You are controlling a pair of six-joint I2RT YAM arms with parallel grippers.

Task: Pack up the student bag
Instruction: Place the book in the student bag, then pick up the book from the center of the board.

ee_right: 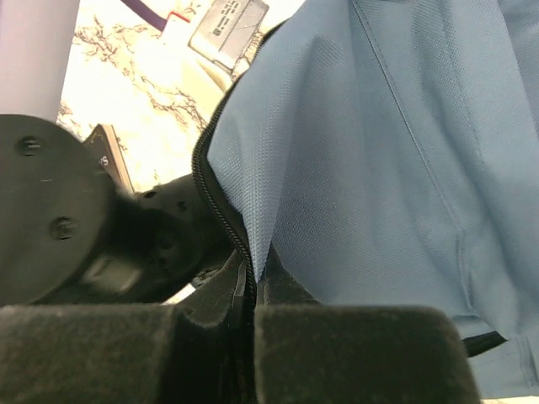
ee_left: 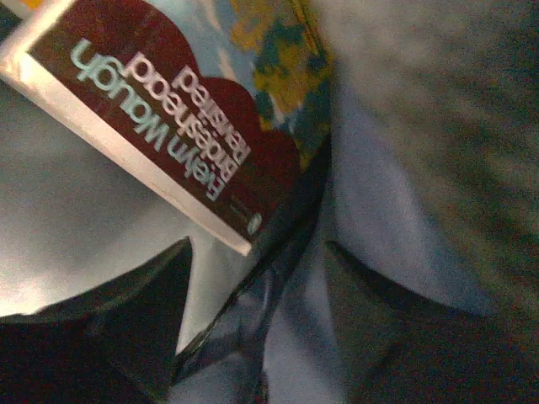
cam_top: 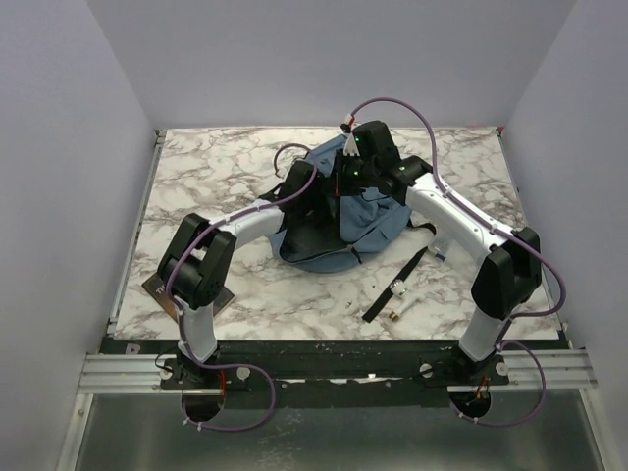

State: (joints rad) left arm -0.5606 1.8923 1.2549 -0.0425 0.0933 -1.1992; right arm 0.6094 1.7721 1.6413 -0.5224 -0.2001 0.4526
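The student bag [cam_top: 373, 224] is seen lying on the marble surface [cam_top: 226, 167], with both arms bent in over it. In the right wrist view, the right gripper [ee_right: 253, 295] is clenched on the bag's blue fabric, which is pinched just beside the black zipper [ee_right: 221, 202]. The rest of the fabric is spread up and away from this gripper. The left gripper [ee_left: 257, 261] is shown released, its fingers [ee_left: 126, 320] held apart with nothing clamped between them. Just ahead of its fingertips a book [ee_left: 168, 109] with a dark red cover and pale lettering is seen, tilted, with one corner pointing into the gap. To this gripper's right, pale fabric is visible. A black strap [cam_top: 397, 285] lies on the surface below the right arm.
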